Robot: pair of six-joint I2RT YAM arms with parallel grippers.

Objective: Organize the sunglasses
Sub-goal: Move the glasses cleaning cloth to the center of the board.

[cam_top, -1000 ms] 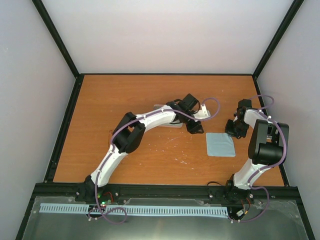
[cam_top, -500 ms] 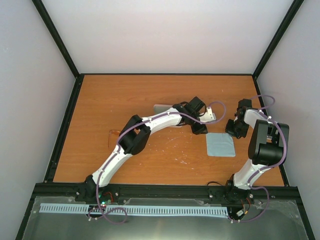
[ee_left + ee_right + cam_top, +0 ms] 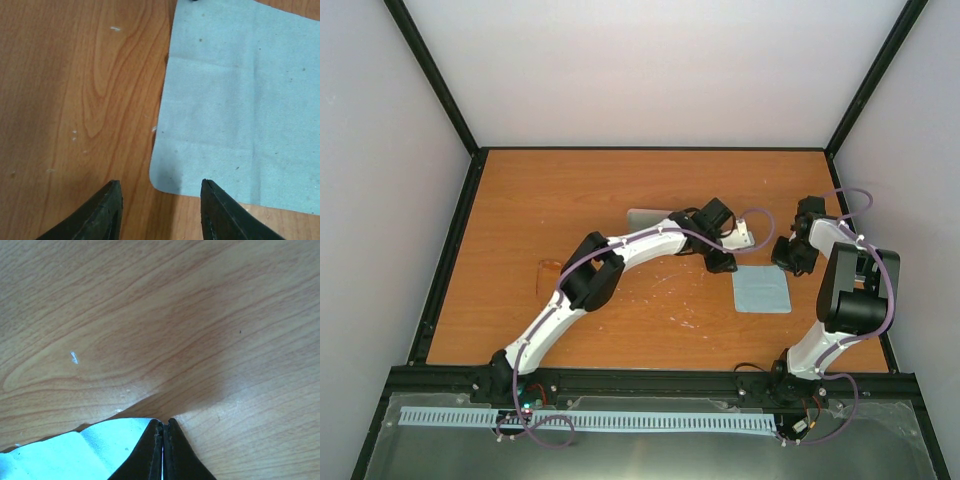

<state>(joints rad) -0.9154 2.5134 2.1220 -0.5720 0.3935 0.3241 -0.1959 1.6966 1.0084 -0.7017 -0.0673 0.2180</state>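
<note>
Top external view gives us the sunglasses [image 3: 548,275] only as a faint amber outline on the table [image 3: 520,190], at the left, just beside the elbow of the left arm and well apart from both grippers. No finger is on them, so we judge that the step in hand concerns the cloth [image 3: 240,110] and not the sunglasses.

Further right, the grey case [image 3: 642,214] lies partly under the left arm. The left gripper [image 3: 160,187] hovers with its jaws spread, one on each side of the cloth's rounded corner. The right gripper [image 3: 163,421] has its jaws pressed together at the cloth's edge. We cannot tell if cloth is caught between them.

For the next move, we think the left gripper must go down until it touches the table, then close, because the cloth is thin and flat.

The long axis of the sunglasses seems to run from near to far. Which way they face, we cannot tell.
</note>
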